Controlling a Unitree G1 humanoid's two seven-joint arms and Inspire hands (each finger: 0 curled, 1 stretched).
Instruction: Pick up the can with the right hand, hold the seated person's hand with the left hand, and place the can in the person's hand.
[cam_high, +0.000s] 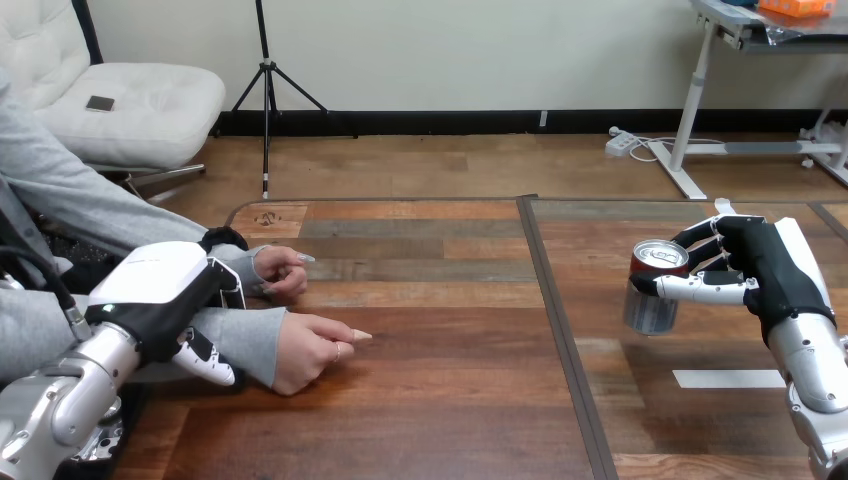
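A silver can (652, 300) stands upright at the table's right, and my right hand (765, 262) is shut on it, thumb across its front and fingers round its far side. I cannot tell whether the can touches the table. At the left, my left hand (160, 290) lies over the person's grey-sleeved wrist (240, 340), with a finger curled round the sleeve by the cuff. That person's near hand (312, 350) rests knuckles-up on the table, one finger pointing right. Their far hand (284, 272) lies loosely closed just behind it.
A dark seam (558, 330) runs front to back down the wooden table between the two hands. A white strip (728, 378) lies flat on the table below the can, near my right forearm.
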